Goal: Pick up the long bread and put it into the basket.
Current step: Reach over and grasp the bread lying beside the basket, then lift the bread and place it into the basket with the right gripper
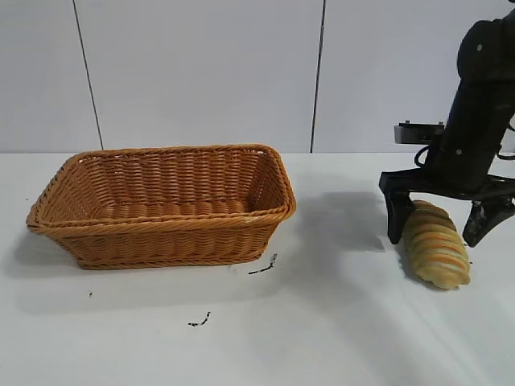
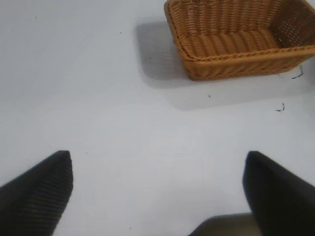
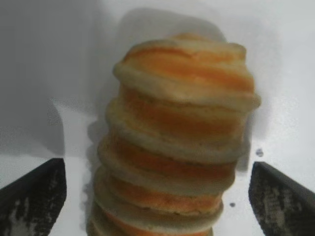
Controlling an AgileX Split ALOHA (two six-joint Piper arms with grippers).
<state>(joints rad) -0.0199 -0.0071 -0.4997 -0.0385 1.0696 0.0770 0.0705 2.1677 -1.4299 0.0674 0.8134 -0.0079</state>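
Observation:
The long bread (image 1: 435, 244), a ridged golden-tan loaf banded orange and pale yellow, lies on the white table at the right. My right gripper (image 1: 441, 222) is open and down around its far end, one finger on each side, not touching it. In the right wrist view the long bread (image 3: 179, 137) fills the middle between the dark fingertips (image 3: 34, 196). The basket (image 1: 161, 203), large, orange-brown woven wicker, stands empty at the left. It also shows in the left wrist view (image 2: 236, 37). My left gripper (image 2: 157, 182) is open over bare table, out of the exterior view.
Small dark marks (image 1: 263, 267) lie on the table in front of the basket's right corner, another (image 1: 199, 321) nearer the front. A pale panelled wall stands behind the table.

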